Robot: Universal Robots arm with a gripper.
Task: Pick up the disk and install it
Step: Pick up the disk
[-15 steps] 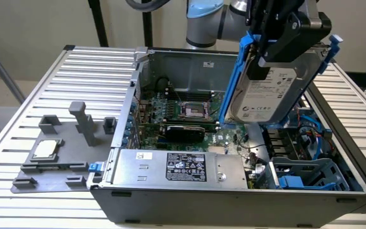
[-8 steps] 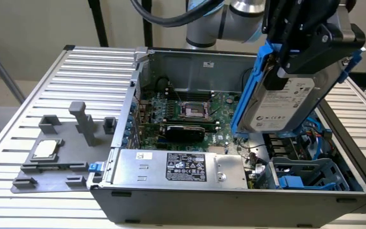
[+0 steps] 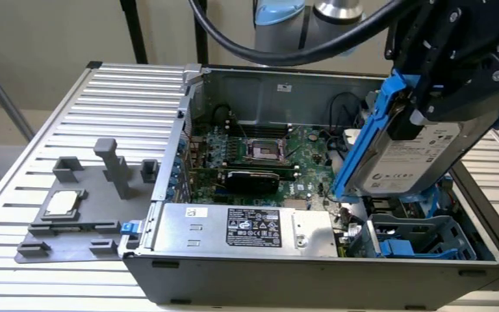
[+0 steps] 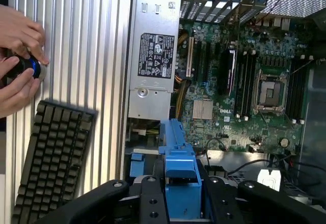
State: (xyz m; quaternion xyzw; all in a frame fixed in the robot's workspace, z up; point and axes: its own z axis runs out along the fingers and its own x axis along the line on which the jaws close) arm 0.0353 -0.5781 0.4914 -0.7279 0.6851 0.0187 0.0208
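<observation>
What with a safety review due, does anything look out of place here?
The disk hangs steeply tilted in the gripper above the open computer case, as carrying would explain. Odder: a person's hands hold a small dark object beside a keyboard on the ribbed table.

In the exterior view the gripper (image 3: 430, 112) clamps the disk (image 3: 405, 159), and its black body covers the disk's upper end. The print on the white label is too small to read. The disk hides the boards and bay behind it. The arm (image 3: 336, 10) and a black cable (image 3: 258, 49) are cut off by the upper edge, and the computer case (image 3: 275, 279) is cut off at the exterior view's right. In the wrist view, the disk's silver face is hidden behind its blue carrier end. A person's hand (image 4: 18, 33) and second hand (image 4: 14, 89) are cut by the edge. These 2 cover most of a small dark object (image 4: 29, 67), which cannot be identified. The keyboard (image 4: 53, 158) is cut off too.
</observation>
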